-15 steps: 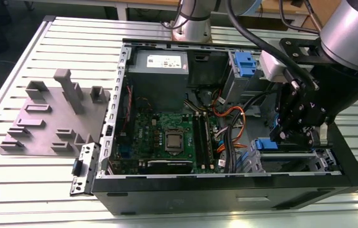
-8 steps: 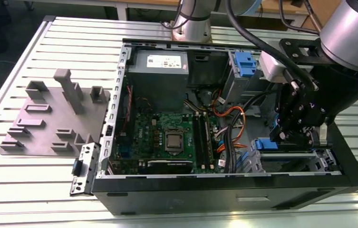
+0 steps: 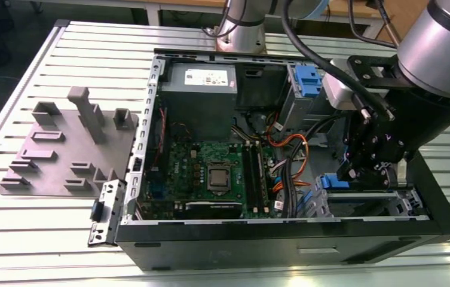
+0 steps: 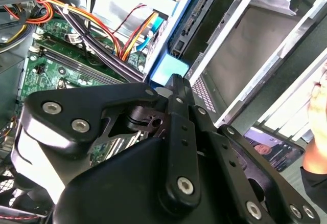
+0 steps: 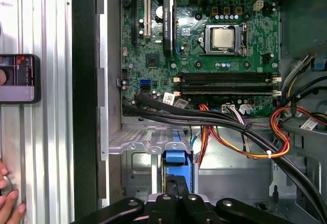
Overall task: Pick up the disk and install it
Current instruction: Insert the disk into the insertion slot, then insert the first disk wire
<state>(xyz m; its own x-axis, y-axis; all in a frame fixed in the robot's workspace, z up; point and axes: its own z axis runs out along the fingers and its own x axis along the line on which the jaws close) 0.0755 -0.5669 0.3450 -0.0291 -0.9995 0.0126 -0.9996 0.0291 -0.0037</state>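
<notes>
The disk [image 3: 332,181] stands on edge in the drive bay at the case's front corner, on the exterior view's right. Its blue carrier [image 5: 178,157] shows just past my fingertips in the first wrist view. In the second wrist view the blue end tab [image 4: 164,71] and the dark connector edge [image 4: 196,14] run along the bay's metal wall. My gripper [image 3: 362,178] reaches down into the bay from above. Its black fingers [image 5: 176,185] sit pressed together on the disk's end, and the disk's labelled face is hidden.
The open computer case [image 3: 288,230] lies on a slatted metal table [image 3: 49,239]. Orange, yellow and black cables [image 5: 240,142] pass close beside the bay. The motherboard [image 3: 208,173], a grey power-supply box [image 3: 201,86] and a grey fixture [image 3: 65,149] are nearby. A person's hand [image 5: 7,203] and a phone [image 5: 18,78] lie outside the case.
</notes>
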